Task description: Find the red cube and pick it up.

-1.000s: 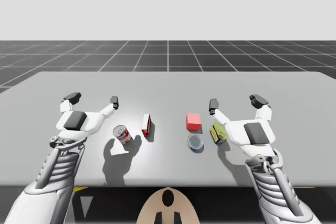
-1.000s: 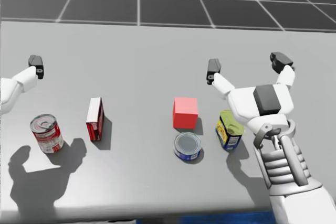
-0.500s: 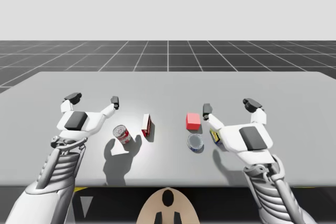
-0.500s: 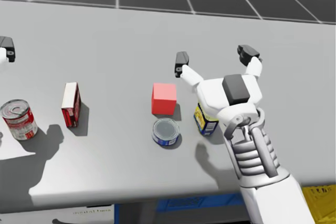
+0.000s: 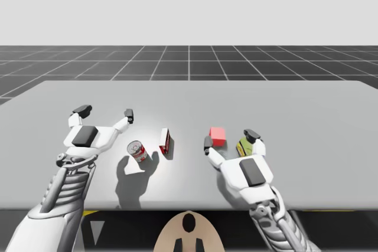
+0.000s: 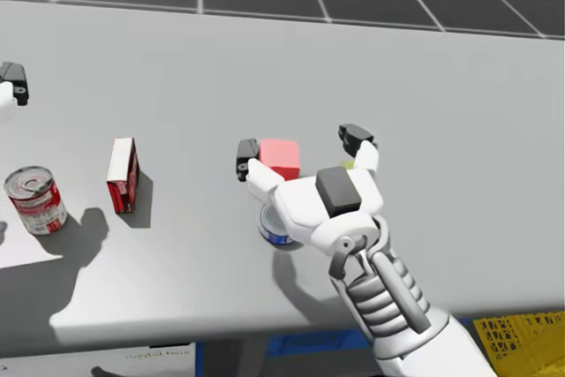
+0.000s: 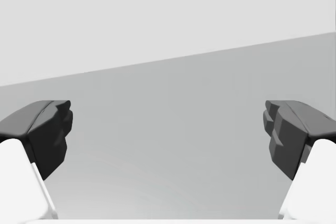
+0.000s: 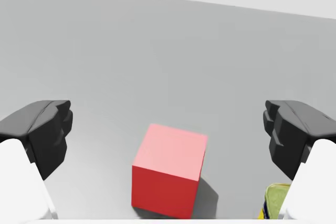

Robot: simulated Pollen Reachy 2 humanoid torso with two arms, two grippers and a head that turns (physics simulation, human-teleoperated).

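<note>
Red solid cube [image 8: 169, 169] rests on the grey table [image 8: 105, 51], just ahead of my right gripper [image 8: 168, 131], whose fingers stand wide apart. It is probably light and rigid; pinch its opposite side faces.

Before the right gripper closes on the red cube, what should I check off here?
1. Right gripper open: ok.
2. Red cube centred between its fingers in the right wrist view: ok.
3. Fingers level with the cube's sides: cannot tell.
4. Yellow can apart from the nearer finger: cannot tell; it stands close.
5. Left gripper open and far from the cube: ok.
</note>
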